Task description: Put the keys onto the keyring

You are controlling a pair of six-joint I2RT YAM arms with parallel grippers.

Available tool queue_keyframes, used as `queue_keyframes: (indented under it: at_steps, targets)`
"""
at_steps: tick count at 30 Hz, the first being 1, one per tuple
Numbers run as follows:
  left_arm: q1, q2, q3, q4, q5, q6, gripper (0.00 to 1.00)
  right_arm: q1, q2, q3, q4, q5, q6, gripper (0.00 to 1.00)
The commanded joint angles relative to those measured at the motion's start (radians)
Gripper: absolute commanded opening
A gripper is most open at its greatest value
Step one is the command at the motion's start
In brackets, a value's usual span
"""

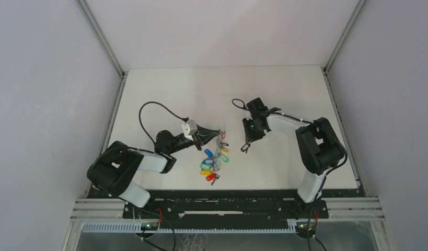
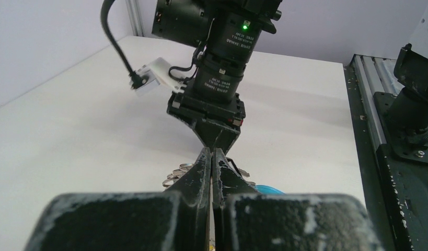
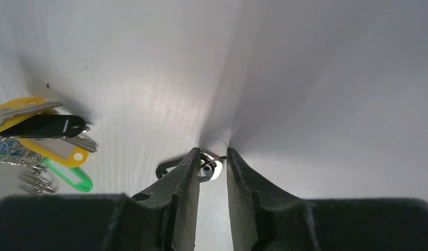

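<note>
**Table** (image 1: 285,94): white, walled on three sides by pale panels.

**Keys** (image 1: 211,162): one bunch left of the table's centre, in front of the left arm. Tags in blue, green, yellow and red fan out toward the near edge. The right wrist view also shows a black tag (image 3: 44,125) lying across a yellow one (image 3: 55,150), with a green one (image 3: 70,177) below.

**Keyring** (image 3: 10,152): silvery, chain-like coils with a glimpse of blue, in the middle of the bunch.

**Left gripper** (image 1: 216,137): at the far end of the bunch, well above the table, its fingers (image 2: 201,170) pressed flat together. I cannot tell whether anything thin is pinched between them.

**Right gripper** (image 3: 212,164): tips down at the table, near the bunch on its right but apart from it. The jaws stand a narrow gap apart, straddling a small wire loop (image 3: 216,160) joined to a loose black piece (image 3: 167,168). One finger touches the loop, but I cannot tell whether it is actually clamped.
</note>
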Motion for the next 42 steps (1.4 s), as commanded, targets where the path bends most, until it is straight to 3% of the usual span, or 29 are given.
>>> queue_keyframes:
  at_steps: [1, 13, 22, 25, 29, 34, 42]
  targets:
    - [0.006, -0.031, -0.016, 0.072, 0.015, 0.010, 0.00, -0.083, -0.082, -0.069, 0.035, -0.053, 0.164, 0.26]
    - [0.005, -0.031, -0.014, 0.072, 0.021, 0.001, 0.00, -0.288, -0.215, -0.383, 0.406, -0.362, 0.437, 0.23]
    - [0.005, -0.033, -0.015, 0.072, 0.024, -0.001, 0.00, -0.342, -0.248, -0.451, 0.494, -0.371, 0.485, 0.22]
    - [0.005, -0.030, -0.012, 0.072, 0.031, -0.001, 0.00, -0.328, -0.334, -0.457, 0.500, -0.338, 0.424, 0.30]
    - [0.005, -0.024, -0.009, 0.072, 0.035, 0.001, 0.00, -0.266, -0.495, -0.463, 0.535, -0.354, 0.214, 0.37]
    - [0.005, -0.023, -0.008, 0.072, 0.035, 0.001, 0.00, -0.167, -0.653, -0.522, 0.736, -0.473, 0.006, 0.40]
    - [0.005, -0.027, -0.005, 0.072, 0.043, -0.002, 0.00, -0.050, -0.564, -0.541, 1.089, -0.717, -0.185, 0.39]
